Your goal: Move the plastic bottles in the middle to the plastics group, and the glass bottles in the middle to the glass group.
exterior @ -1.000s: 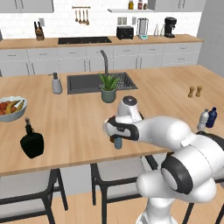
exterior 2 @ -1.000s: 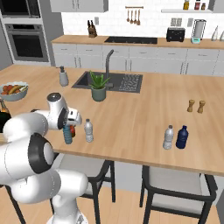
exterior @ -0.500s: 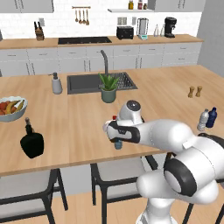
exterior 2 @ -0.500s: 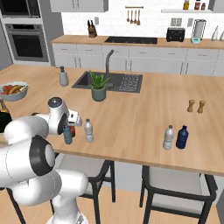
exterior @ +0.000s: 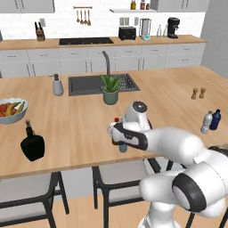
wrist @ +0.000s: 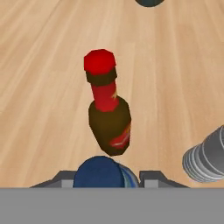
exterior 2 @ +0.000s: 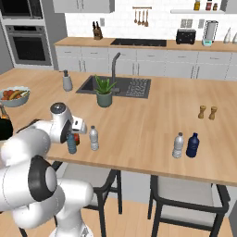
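My gripper reaches down over the blue-capped plastic bottle, whose cap sits between the two finger tips, with each tip right against its side. This blue-tinted bottle stands on the counter near its front edge. Just beyond it stands the brown glass bottle with its red cap. To its right is the whitish plastic bottle. The plastics group stands far right. The squat black glass bottle stands far left.
On the wooden counter are a sink, a potted plant, a grey soap dispenser, a fruit bowl at the left and two brown shakers at the right. Stools stand under the front edge.
The hand has come lower over the blue-capped bottle, and its fingers have drawn in from wide apart to the bottle's sides. The blue-capped bottle has shifted slightly to the right; the other bottles have not moved.
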Robot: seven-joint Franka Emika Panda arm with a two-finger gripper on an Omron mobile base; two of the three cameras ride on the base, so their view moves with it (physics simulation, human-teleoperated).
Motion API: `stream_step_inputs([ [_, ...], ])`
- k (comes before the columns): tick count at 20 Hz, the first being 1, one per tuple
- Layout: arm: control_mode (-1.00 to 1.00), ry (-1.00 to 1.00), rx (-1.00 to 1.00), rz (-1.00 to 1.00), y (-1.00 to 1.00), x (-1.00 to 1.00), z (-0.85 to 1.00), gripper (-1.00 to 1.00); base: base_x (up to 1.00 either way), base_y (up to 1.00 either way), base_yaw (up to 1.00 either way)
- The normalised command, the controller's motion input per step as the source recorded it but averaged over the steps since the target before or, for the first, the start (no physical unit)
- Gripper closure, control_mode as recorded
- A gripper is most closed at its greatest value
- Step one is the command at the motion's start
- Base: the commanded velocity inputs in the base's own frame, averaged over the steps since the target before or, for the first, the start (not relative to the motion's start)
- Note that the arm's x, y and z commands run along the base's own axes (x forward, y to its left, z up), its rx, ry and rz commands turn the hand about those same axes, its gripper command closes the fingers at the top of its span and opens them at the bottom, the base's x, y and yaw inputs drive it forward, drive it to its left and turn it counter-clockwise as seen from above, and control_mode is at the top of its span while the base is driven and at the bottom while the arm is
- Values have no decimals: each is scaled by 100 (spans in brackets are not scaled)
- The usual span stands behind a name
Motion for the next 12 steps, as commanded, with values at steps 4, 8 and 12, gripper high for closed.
stream_step_inputs([
  [4, -100, 0, 0, 0, -31, -45, 46, 100, 0, 0, 0],
  [8, -100, 2, 0, 0, -36, -50, 55, 100, 0, 0, 0],
  [12, -100, 1, 0, 0, -59, -49, 43, 100, 0, 0, 0],
])
